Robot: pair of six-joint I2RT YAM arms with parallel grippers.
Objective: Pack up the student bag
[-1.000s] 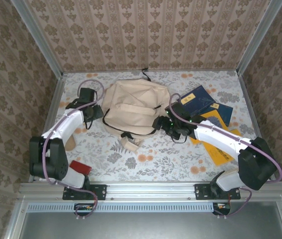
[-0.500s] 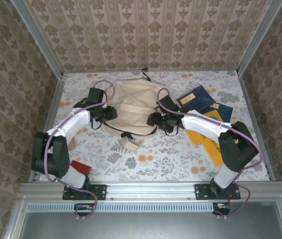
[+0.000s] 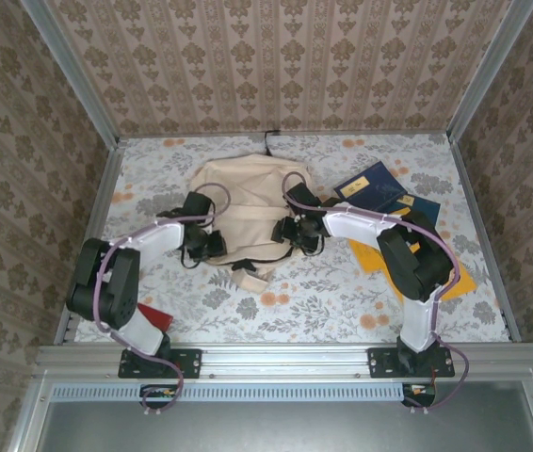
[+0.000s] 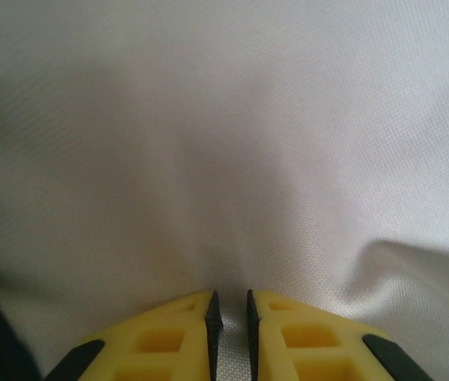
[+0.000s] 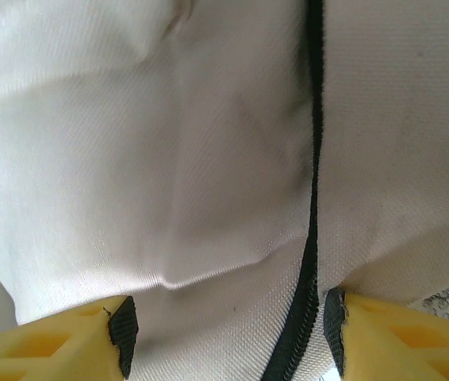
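Left gripper (image 4: 229,305) has its yellow fingers almost together, apparently pinching a fold of the student bag (image 3: 248,193), which lies flat on the table (image 3: 342,282) between both arms. Right gripper (image 5: 228,317) is spread wide, straddling the dark zipper (image 5: 313,159). To open the bag well, the left should hold the cloth taut while the right finds the zipper pull, not bare fabric, before closing.
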